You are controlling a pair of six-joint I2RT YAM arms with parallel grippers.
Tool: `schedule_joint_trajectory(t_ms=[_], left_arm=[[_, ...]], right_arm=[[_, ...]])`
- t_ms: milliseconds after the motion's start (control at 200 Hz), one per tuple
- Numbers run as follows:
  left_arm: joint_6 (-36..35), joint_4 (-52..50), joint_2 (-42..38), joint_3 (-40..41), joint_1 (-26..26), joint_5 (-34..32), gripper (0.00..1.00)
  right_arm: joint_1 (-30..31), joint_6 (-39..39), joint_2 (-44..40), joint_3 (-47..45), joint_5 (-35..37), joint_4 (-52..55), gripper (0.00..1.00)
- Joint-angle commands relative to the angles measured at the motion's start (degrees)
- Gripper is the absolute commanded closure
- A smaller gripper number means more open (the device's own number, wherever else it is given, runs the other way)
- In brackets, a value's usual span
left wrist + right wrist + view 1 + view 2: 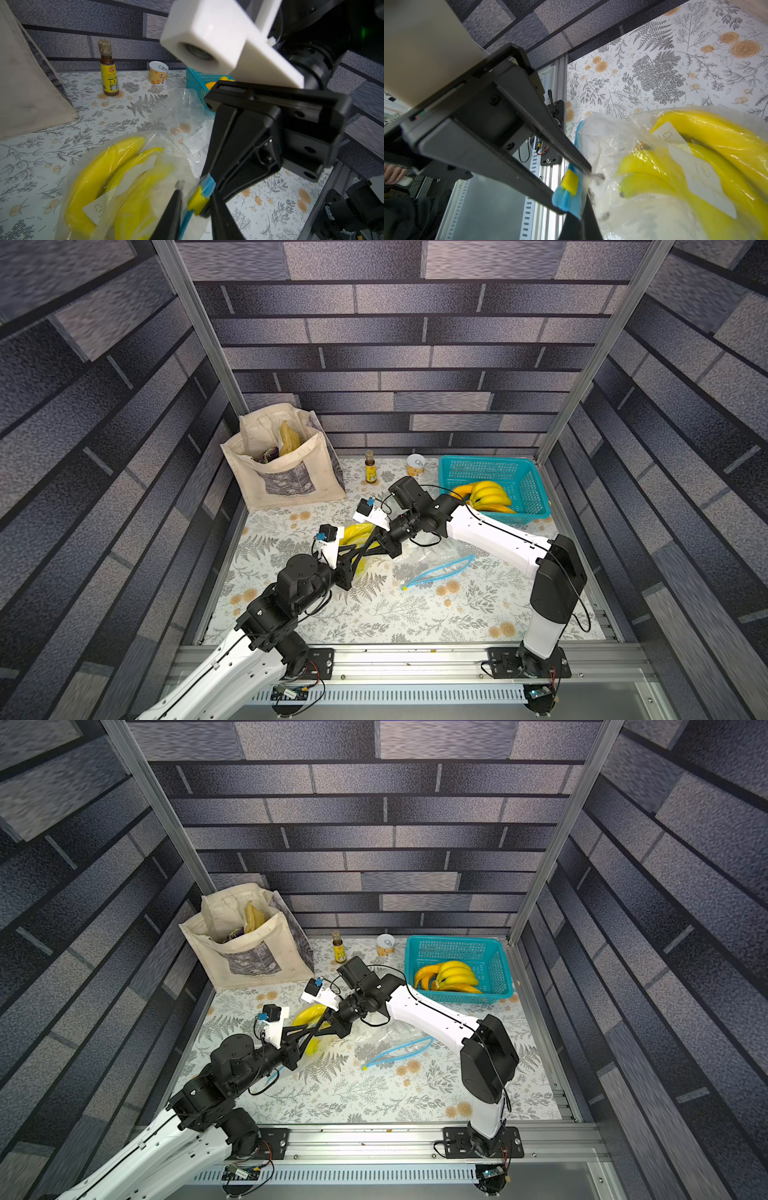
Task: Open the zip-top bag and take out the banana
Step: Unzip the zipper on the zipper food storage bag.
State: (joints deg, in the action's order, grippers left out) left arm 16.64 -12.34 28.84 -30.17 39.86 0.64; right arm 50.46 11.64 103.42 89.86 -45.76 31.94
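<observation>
At 9 o'clock from the centre of the table [374,614] the bag [602,135] holds the banana [708,128]; right gripper [205,181] pinches its zip end [565,200] as anchor, left gripper [572,188] straddles the slider [196,202], grip unclear, probably to drag it open.

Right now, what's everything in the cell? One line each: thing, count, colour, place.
zip-top bag: 1, clear with blue zip, mid-table between the claws
slider: 1, yellow, on that bag's zip
bananas: 1 bunch, yellow, inside that bag
second bag: 1, clear with blue zip, flat, in front of the basket
basket: 1, teal, back right
basket bananas: 1 bunch, yellow, in the basket
tote: 1, cream, back left, upright
bottle: 1, brown with yellow label, by back wall
can: 1, pale with orange print, beside bottle
tablecloth: 1, floral
left claw: black, jaws apart around the slider
right claw: black, shut on the zip-top bag's zip edge
</observation>
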Motion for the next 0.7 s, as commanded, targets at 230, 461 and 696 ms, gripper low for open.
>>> schedule_joint_trajectory(t_ms=[230, 461, 696], left_arm=[[-3.17, -0.64, -0.70, -2.12, -0.39, 1.42, 0.73], [-5.57, -3.00, -0.28, -3.72, -0.40, 1.55, 0.76], [-7.79, -3.91, 0.07, -4.59, -0.42, 1.98, 0.82]], right_arm=[[-0.07, 3.69, 1.05, 4.00, -6.02, 5.92, 1.00], [-0.10, 6.38, 2.55, 6.64, -9.83, 10.95, 1.00], [-0.10, 9.11, 5.30, 9.75, -12.68, 16.91, 1.00]])
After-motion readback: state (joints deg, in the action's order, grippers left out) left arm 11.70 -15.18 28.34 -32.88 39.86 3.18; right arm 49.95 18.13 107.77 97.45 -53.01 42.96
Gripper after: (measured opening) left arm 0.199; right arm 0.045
